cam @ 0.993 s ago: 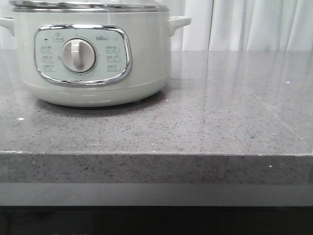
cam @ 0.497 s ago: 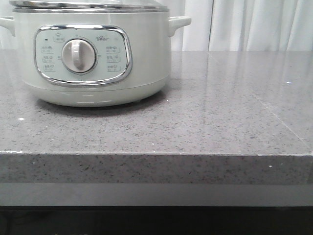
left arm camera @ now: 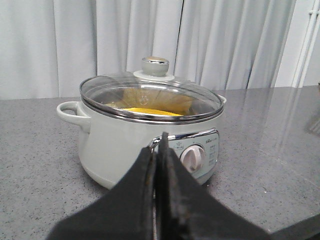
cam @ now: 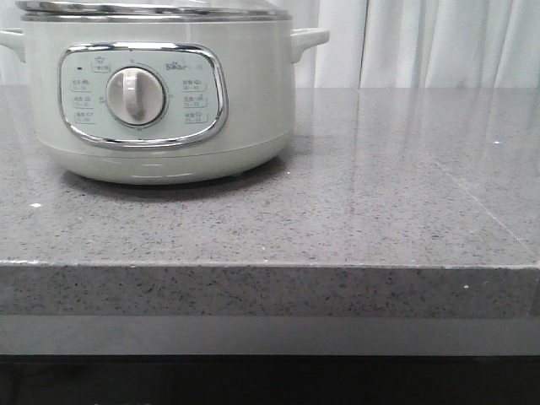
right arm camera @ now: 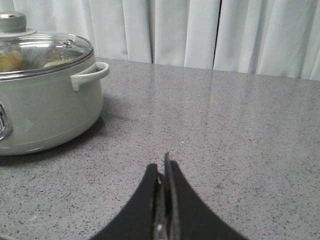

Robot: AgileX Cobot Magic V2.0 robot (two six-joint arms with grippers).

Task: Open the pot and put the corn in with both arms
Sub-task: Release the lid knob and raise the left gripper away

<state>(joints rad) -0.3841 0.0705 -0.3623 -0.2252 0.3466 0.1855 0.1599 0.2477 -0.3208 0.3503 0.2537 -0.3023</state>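
Both pairs of my fingers were pressed together with nothing between them: the left fingers (left arm camera: 159, 165) hung in front of the pot (cam: 160, 101), and the right fingers (right arm camera: 164, 182) hovered over bare grey table (cam: 380, 194) to the pot's right. The pot stood at the far left of the table, its dial (cam: 135, 95) facing the near edge. Its glass lid (left arm camera: 150, 97) with the round knob (left arm camera: 155, 65) sat shut on the rim. Through the glass, the yellow corn (left arm camera: 145, 111) lay inside the pot. White curtains (right arm camera: 200, 30) hung behind the table.
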